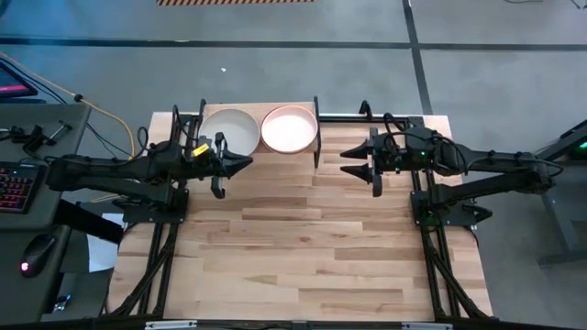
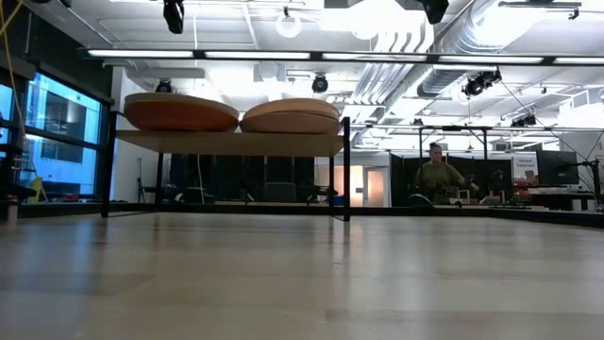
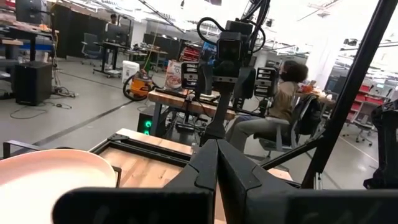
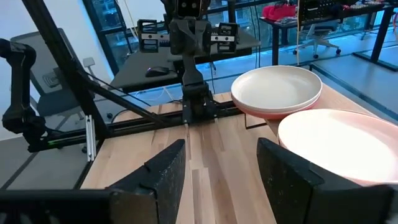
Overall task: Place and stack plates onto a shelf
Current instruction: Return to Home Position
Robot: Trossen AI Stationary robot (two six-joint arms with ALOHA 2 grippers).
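The pale, striped-wood tabletop (image 1: pixel 303 257) carries the shelf (image 2: pixel 226 143) at its far edge. The low view shows the shelf's thin board, its black legs and the rounded orange-brown undersides of two stacks, whose layers are too merged to count. The high view shows the tops: a matte cream plate (image 1: pixel 229 131) on the left and a peach plate (image 1: pixel 290 128) on the right. In front of the shelf's left half, the left gripper (image 1: pixel 246 165) is pinched closed and empty. Off the shelf's right end, the right gripper (image 1: pixel 346 162) is partly open and empty.

Robotics lab: exposed ceiling ducts (image 2: pixel 500 28), workbenches (image 3: pixel 186 99), seated person (image 3: pixel 283 99)
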